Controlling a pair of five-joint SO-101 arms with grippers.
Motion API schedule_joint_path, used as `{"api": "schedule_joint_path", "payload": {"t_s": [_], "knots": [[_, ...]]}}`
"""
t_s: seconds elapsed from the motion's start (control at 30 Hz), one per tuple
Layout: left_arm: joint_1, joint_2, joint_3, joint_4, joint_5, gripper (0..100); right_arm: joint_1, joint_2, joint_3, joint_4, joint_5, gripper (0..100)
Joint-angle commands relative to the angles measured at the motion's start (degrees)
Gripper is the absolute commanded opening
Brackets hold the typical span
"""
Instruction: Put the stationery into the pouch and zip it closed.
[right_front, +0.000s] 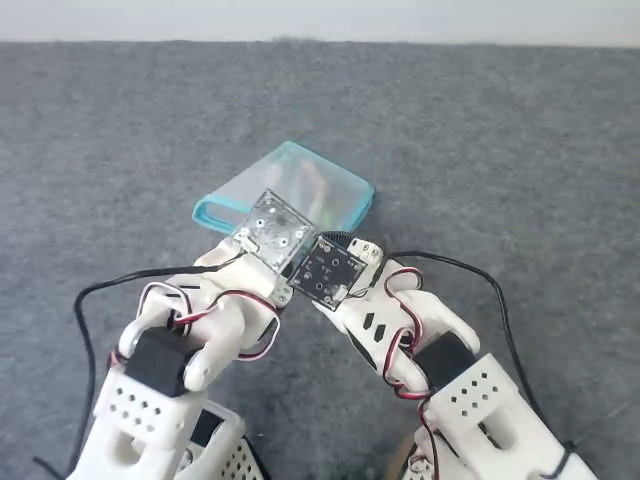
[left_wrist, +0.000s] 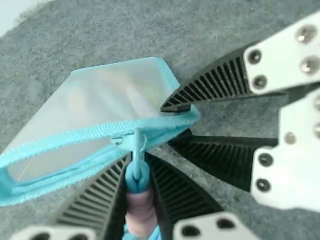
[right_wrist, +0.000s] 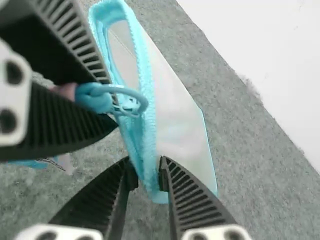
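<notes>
Two clamps: left gripper (left_wrist: 136, 180) on the pull (left_wrist: 134, 150), right gripper (right_wrist: 148, 182) on the pouch (left_wrist: 115, 95) end. Zipping step, I'd say; next, draw the pull along.

The pouch (right_front: 285, 195) has a frosted, see-through body edged in turquoise, with a turquoise woven zip tape. Through its wall the stationery (right_front: 312, 183) shows as green and reddish streaks. The zip pull (right_wrist: 97, 96) on the pouch is a deeper blue, with a pink piece (left_wrist: 139, 215) behind it. The left tool (left_wrist: 135, 158) and right tool (right_wrist: 146, 176), both at the pouch, have black ribbed fingers (right_wrist: 192, 200) on white bodies. The cables (right_front: 400, 350) are red, white and black. The bench (right_front: 520, 130) around the pouch is speckled grey felt.
</notes>
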Motion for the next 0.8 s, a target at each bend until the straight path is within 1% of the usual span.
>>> {"api": "schedule_joint_path", "payload": {"t_s": [0.0, 0.07, 0.17, 0.3, 0.47, 0.57, 0.77], "knots": [[-0.7, -0.62, -0.4, -1.76, -0.18, 1, 1.8, 0.13, -3.78, 1.89, 0.7, 0.6], [-1.67, -0.62, -0.4, -2.46, -0.18, 1, 2.68, 0.13, -3.78, 3.3, 0.7, 0.6], [-5.27, -0.62, 0.57, -4.57, 0.0, 1, 3.47, 0.13, -3.69, 5.14, 0.7, 0.6], [-10.37, -0.62, 3.21, -9.58, 4.04, 1, 4.88, 0.13, -3.34, 5.85, 0.62, 0.6], [-14.59, -0.18, 6.37, -15.21, 4.66, 1, 6.29, -0.48, -3.52, 8.13, 0.7, 0.6], [-15.65, -0.18, 7.25, -16.62, 5.19, 1, 6.29, -0.48, -3.43, 9.36, 0.7, 0.6], [-15.65, -0.09, 7.69, -16.62, 5.8, 1, 6.29, -0.48, -3.43, 9.45, 0.7, 0.6]]}}
